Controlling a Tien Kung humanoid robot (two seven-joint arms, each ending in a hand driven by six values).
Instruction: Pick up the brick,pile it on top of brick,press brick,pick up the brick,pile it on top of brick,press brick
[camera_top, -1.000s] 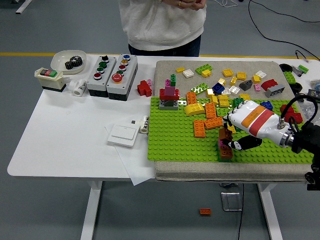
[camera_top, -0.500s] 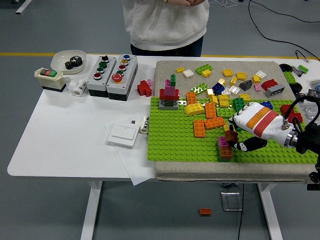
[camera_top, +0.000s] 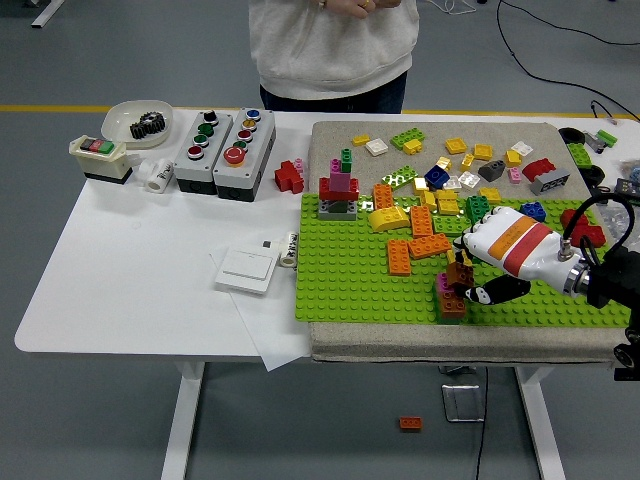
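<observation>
A brown brick (camera_top: 461, 273) sits clamped in the fingers (camera_top: 480, 294) of the right hand (camera_top: 500, 255), just over a small brick stack (camera_top: 449, 299) of orange and pink pieces standing on the green baseplate (camera_top: 345, 280). The thumb, black at its tip, reaches under and in front of the brick from the right, while the other fingers curl down over it from above, so the hand is closed around the brick. The brick is not yet seated on the piece below.

Just left of the fingers lie flat orange bricks (camera_top: 412, 245); above them a yellow sloped brick (camera_top: 388, 217) and, further left, a red and pink tower (camera_top: 339, 190) on a grey base. Beyond the hand, loose bricks (camera_top: 470, 160) in many colours are scattered over the beige mat (camera_top: 330, 135).

Well away to the left of the fingers, on the white table (camera_top: 120, 270), are a white switch plate (camera_top: 246, 269), two button boxes (camera_top: 224, 140) and a bowl with a gear (camera_top: 140, 121).

A person (camera_top: 330, 45) stands at the far side, cut off at the chest, hands together. The right forearm is cut by the picture's edge.
</observation>
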